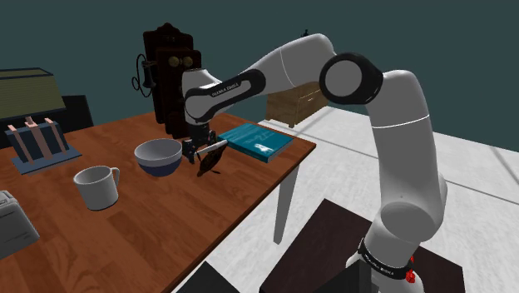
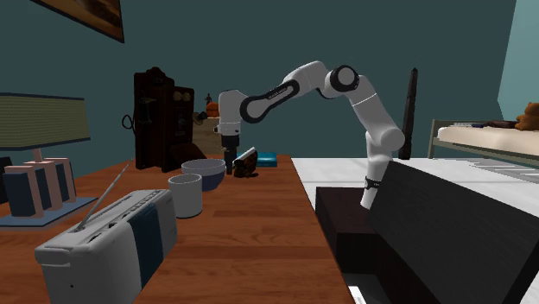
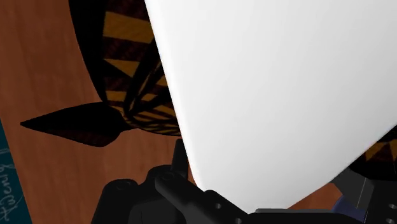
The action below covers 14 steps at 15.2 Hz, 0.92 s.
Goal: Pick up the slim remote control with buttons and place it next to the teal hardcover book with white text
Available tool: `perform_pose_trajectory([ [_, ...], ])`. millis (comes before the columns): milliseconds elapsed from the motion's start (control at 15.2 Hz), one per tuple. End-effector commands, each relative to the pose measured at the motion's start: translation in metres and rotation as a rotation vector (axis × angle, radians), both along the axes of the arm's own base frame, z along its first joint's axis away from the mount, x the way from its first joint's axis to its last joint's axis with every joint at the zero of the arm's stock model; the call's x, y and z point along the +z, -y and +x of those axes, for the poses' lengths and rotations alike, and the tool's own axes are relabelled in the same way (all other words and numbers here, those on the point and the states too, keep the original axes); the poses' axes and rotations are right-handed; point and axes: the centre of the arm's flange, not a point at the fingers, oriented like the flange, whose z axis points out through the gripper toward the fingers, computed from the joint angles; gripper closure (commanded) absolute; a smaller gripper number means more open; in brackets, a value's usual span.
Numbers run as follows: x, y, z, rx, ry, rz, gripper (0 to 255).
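The black gripper (image 1: 200, 156) pinches the remote (image 1: 216, 147), a slim pale bar held at a tilt. One end sits between the fingers and the other points toward the book (image 1: 259, 141). The remote hangs in the air just beside the book, clear of the table (image 1: 166, 233), and a dark patterned object sits on the wood below. The teal book lies flat near the table's corner. A bowl (image 1: 158, 156) stands beyond the gripper, on the side away from the book. The pick-up looks done, and the carry toward the book seems nearly finished. What appears to be left is a small shift closer to the book, lowering the remote onto bare wood beside it rather than onto its cover, then opening the fingers.
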Motion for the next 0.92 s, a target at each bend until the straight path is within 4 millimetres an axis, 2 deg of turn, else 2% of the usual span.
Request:
perform_pose_trajectory([
  [0,-0.006,-0.002,-0.001,0.002,-0.012,0.001,0],
  [66,-0.008,0.000,0.000,0.002,-0.012,0.000,0],
  [330,0.042,0.000,0.000,0.002,-0.012,0.000,0],
  [858,0.042,0.000,0.000,0.002,-0.012,0.000,0],
])
